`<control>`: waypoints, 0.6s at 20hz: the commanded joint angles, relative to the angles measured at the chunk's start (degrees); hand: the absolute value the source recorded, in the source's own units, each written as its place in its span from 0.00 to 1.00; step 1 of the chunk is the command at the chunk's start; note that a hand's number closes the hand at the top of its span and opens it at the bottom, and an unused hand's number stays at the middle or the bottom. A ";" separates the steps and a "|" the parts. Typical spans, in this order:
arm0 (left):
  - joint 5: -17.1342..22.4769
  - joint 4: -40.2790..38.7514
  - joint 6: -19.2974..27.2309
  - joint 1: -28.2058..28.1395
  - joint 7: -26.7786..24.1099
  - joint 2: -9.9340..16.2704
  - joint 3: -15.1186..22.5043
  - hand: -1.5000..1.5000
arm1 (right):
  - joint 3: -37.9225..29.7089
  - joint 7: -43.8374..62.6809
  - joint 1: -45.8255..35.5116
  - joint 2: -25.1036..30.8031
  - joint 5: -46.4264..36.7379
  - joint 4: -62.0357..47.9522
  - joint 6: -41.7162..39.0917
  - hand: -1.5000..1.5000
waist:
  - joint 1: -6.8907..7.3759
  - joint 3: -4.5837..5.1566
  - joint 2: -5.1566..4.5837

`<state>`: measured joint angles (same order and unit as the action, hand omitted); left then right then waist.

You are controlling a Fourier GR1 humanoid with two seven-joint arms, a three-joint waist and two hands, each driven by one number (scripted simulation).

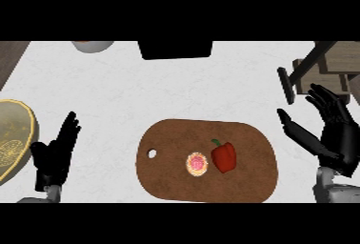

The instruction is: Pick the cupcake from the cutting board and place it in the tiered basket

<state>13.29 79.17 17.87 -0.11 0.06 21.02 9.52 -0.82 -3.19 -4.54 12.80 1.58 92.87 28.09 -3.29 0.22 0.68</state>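
Note:
A small cupcake (197,164) with pink topping sits near the middle of the brown cutting board (175,181), right beside a red bell pepper (224,157). The tiered basket (323,71), made of dark wood and metal, stands at the upper right edge of the counter. My right hand (330,133) is open at the right, fingers up, to the right of the board and below the basket. At the lower left my left hand (56,152) is open too, fingers up, left of the board. Neither hand touches anything.
A large yellowish plate (10,138) lies at the left edge, close to my left hand. A black box-like object (175,49) stands at the back centre, and a pale bowl (93,45) at the back left. The counter top is white marble.

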 commanded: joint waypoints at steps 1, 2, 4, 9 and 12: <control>-2.04 -0.80 1.87 -3.72 -1.03 -3.84 3.54 0.50 | 2.26 -0.10 7.44 -9.53 -3.66 9.90 12.27 0.00 | 0.87 -0.09 0.02; -3.31 0.49 2.95 -4.88 -0.65 -4.10 4.56 0.50 | 4.49 -2.15 13.63 -9.42 -3.41 15.78 9.97 0.00 | 1.04 -0.16 0.04; -3.44 -1.37 1.72 -5.14 -3.26 -5.03 4.38 0.50 | 8.17 5.01 16.65 -6.41 -7.45 24.92 9.58 0.00 | 2.14 -0.12 -0.32; -3.30 -0.79 2.25 -3.58 -0.64 -5.23 4.39 0.50 | 18.07 23.38 22.57 1.84 -18.51 27.92 3.43 0.00 | 2.39 0.14 -0.51; -4.43 0.02 2.70 -3.31 0.15 -5.36 5.59 0.50 | 21.81 31.65 24.68 8.57 -23.84 31.57 -3.04 0.00 | 2.45 0.37 -0.54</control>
<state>9.24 79.58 20.59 -3.25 -0.64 16.38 14.05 16.01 19.01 16.35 15.56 -16.26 120.65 30.41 -1.08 0.33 0.37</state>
